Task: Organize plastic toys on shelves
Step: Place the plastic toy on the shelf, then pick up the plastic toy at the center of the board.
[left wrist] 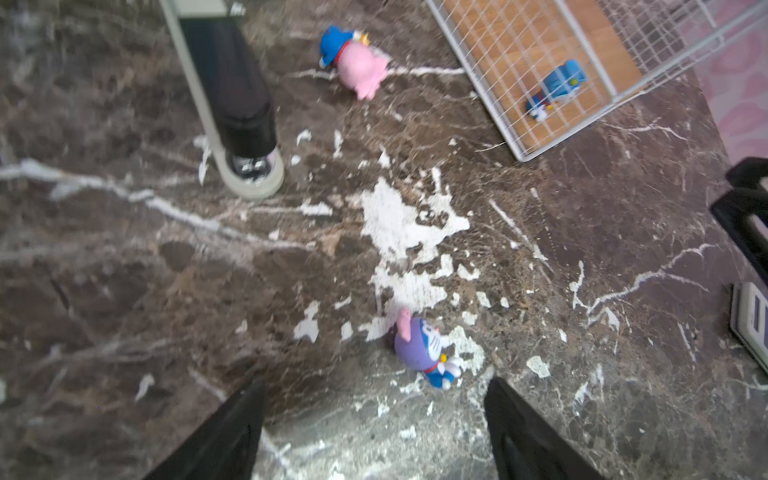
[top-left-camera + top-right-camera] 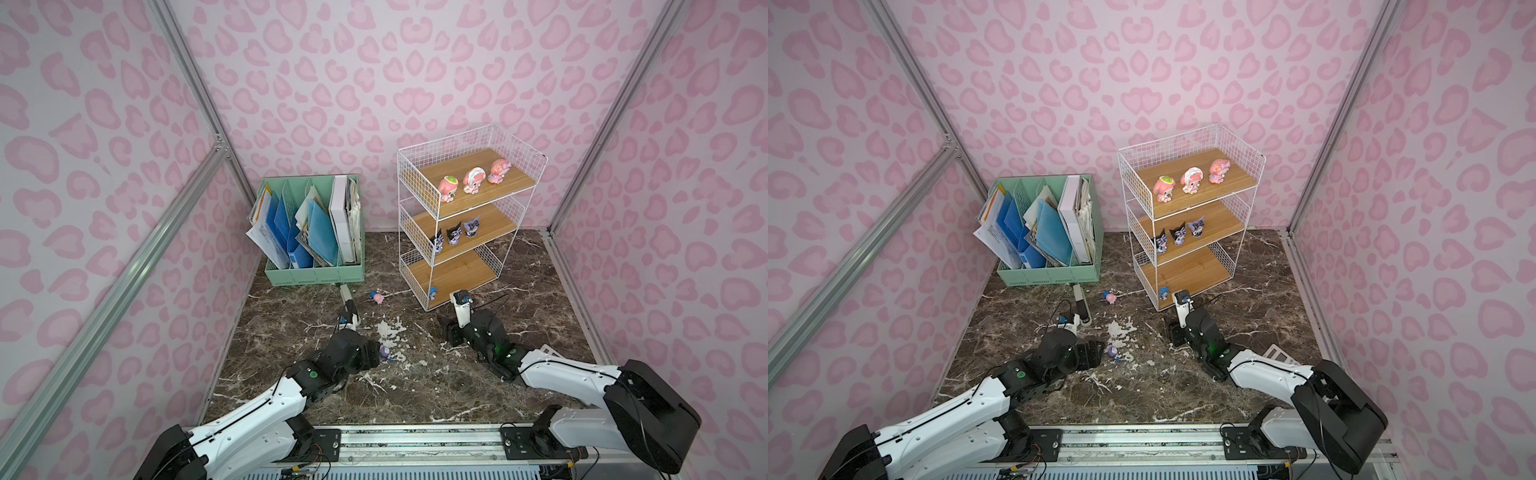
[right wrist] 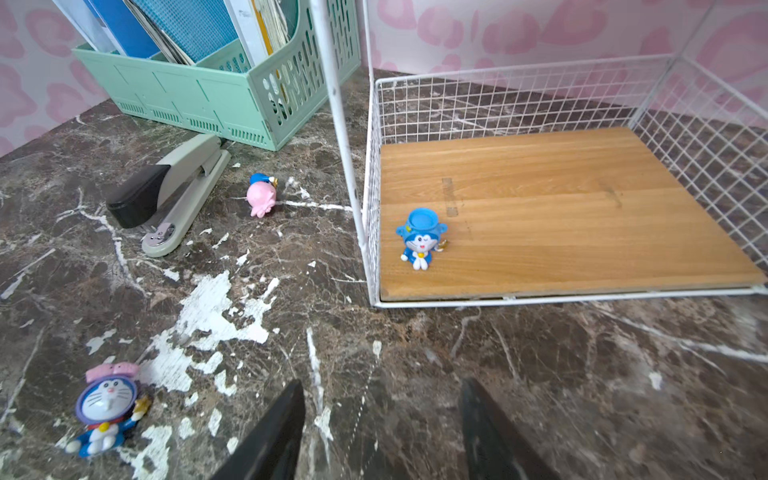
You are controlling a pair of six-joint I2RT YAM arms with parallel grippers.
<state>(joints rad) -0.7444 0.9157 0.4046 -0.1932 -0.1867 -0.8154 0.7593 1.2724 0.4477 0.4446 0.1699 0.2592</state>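
Your left tool [image 1: 376,386] hangs spread and empty just short of the purple toy [image 1: 424,353] on the table [image 1: 124,291], while your right tool [image 3: 383,384], spread and empty, faces the blue toy [image 3: 420,239] standing on the bottom board of the shelves [image 3: 582,199].

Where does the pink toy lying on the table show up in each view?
In a top view: pink toy on the table, between stapler and rack.
In a top view: same spot, left of the rack.
Left wrist: lying between stapler and rack.
Right wrist: between stapler and rack post.
Shared landmark: the stapler.
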